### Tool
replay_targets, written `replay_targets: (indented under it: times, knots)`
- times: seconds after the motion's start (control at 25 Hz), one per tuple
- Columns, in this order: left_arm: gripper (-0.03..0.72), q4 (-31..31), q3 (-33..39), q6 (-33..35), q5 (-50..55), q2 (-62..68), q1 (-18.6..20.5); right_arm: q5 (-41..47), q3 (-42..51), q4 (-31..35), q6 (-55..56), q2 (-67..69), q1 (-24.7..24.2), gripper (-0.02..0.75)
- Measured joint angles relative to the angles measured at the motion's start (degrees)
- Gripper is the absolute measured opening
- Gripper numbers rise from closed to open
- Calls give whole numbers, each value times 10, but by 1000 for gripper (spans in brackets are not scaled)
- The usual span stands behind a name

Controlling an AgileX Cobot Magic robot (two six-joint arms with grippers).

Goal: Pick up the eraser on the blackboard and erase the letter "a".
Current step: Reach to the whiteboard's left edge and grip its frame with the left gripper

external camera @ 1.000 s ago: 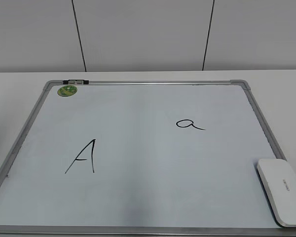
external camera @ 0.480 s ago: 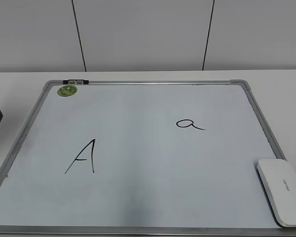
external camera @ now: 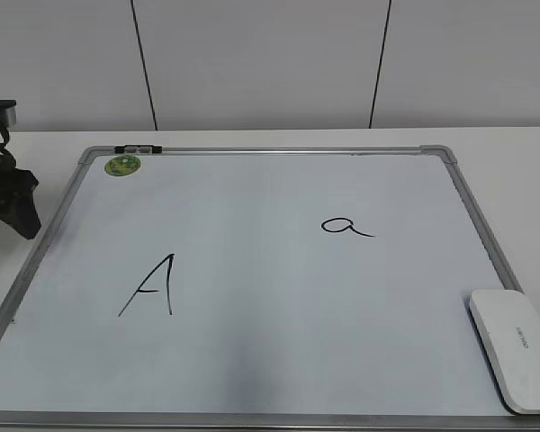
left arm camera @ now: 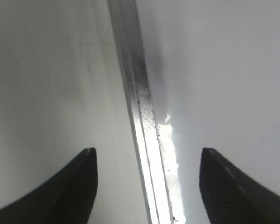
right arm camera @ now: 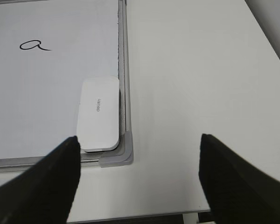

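Observation:
The white eraser (external camera: 515, 346) lies flat at the near right corner of the blackboard (external camera: 270, 360). In the right wrist view the eraser (right arm camera: 99, 113) lies against the board's silver frame. The cursive letter "a" (external camera: 346, 227) is drawn on the board's right half and also shows in the right wrist view (right arm camera: 34, 45). My right gripper (right arm camera: 139, 137) is open and empty above the table, just off the board's corner and right of the eraser. My left gripper (external camera: 11, 207) is open and empty over the board's left frame (left arm camera: 142, 116).
A larger capital "A" (external camera: 148, 286) is drawn on the board's left half. A round green sticker (external camera: 122, 165) sits at the far left corner. A grey corner piece (right arm camera: 119, 155) lies next to the eraser. White table (right arm camera: 191, 84) extends to the right of the board.
My left gripper has come into the exterior view from the left edge and now hangs beside the board's left frame. The eraser and the letters have not moved.

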Motion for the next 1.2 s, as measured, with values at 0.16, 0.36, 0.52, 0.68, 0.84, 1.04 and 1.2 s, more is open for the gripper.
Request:
replay_targets:
  times: [0.16, 0.36, 0.52, 0.68, 0.84, 1.04, 1.2]
  knots:
    - [460, -14, -20, 19, 5, 35, 12, 0, 0, 0, 0, 0, 0, 587]
    - [402, -34, -26, 38, -2, 57, 21, 0, 0, 0, 0, 0, 0, 587]
    - [358, -44, -29, 42, -11, 80, 22, 0, 0, 0, 0, 0, 0, 587]
    - [337, -47, -38, 42, -14, 99, 22, 0, 0, 0, 0, 0, 0, 587]
    - [318, -57, -54, 43, -15, 104, 22, 0, 0, 0, 0, 0, 0, 587]
    - [289, -66, -65, 43, -16, 113, 22, 0, 0, 0, 0, 0, 0, 587]
    - [286, -70, -66, 43, -14, 129, 22, 0, 0, 0, 0, 0, 0, 587]
